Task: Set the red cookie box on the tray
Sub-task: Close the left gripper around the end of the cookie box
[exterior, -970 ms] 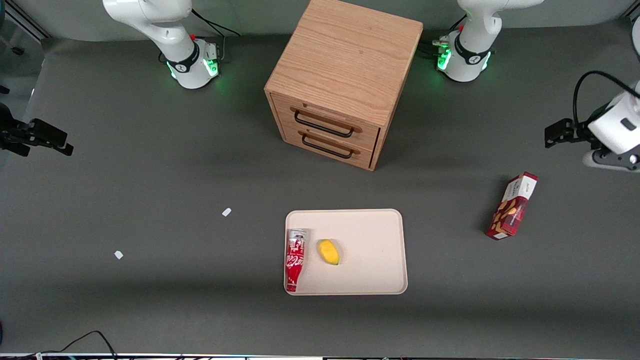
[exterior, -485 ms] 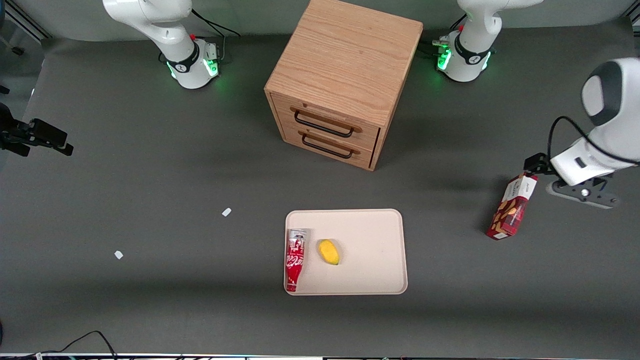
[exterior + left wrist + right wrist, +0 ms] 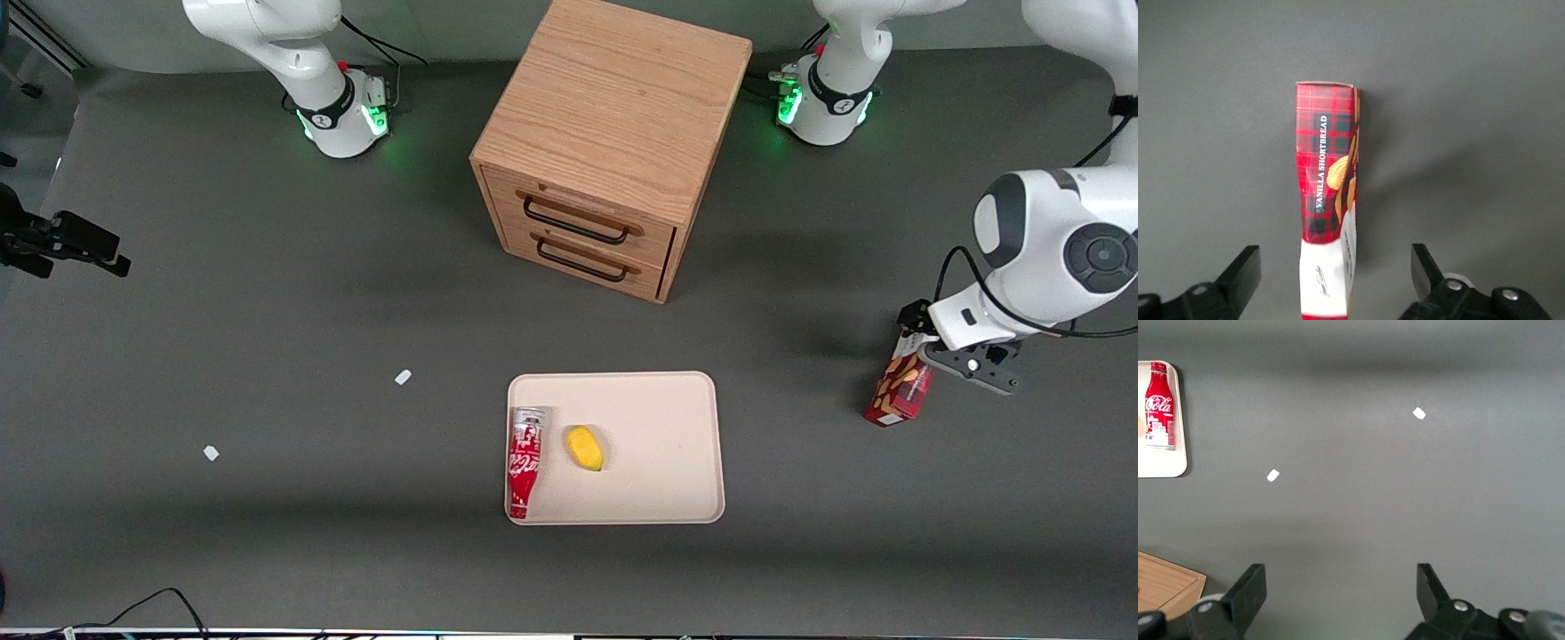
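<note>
Gripper (image 3: 1331, 277) spread wide astride red cookie box (image 3: 1328, 200), touching neither side, seen from the wrist and the front, tray (image 3: 667, 409) loaded with soda bottle (image 3: 524, 462) and yellow fruit (image 3: 585, 447)

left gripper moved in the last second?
Yes. The gripper was farther from the front camera than the red cookie box and out toward the table's edge; it now hangs over the box's white end, fingers open either side.

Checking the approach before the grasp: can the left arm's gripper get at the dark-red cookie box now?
Probably yes: the open gripper hangs over the dark-red cookie box, fingers either side, nothing between.
</note>
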Controlling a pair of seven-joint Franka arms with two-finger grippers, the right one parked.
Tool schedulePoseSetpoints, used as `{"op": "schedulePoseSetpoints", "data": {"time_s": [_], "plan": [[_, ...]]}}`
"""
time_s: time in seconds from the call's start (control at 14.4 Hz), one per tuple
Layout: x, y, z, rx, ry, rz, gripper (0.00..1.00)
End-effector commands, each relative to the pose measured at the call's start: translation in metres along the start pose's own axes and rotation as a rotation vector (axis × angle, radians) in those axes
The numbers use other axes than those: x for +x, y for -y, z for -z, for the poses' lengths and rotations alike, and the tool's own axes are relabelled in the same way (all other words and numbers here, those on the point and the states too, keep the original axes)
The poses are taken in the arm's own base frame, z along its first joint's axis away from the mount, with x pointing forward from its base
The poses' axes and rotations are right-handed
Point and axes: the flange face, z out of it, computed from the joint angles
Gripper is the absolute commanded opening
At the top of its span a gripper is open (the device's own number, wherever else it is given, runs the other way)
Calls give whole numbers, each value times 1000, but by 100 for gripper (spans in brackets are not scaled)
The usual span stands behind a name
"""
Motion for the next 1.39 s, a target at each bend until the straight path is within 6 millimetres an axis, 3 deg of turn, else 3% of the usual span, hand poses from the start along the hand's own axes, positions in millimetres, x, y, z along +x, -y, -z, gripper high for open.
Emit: {"op": "schedulePoseSetpoints", "data": {"time_s": [0.0, 0.35, 0.42, 0.49, 0.76, 0.83, 1.18, 1.32], "plan": [[-3, 6, -30, 18, -19, -55, 100], [-5, 12, -77, 4, -35, -36, 100], [-4, 11, -84, 0, -35, -33, 94], [-4, 11, -89, 0, -35, -31, 81], [-2, 7, -88, -7, -23, -38, 6], [-1, 7, -87, -7, -24, -37, 0], [-1, 11, -78, -10, -29, -20, 0], [2, 21, -54, -28, -23, 8, 0]]}}
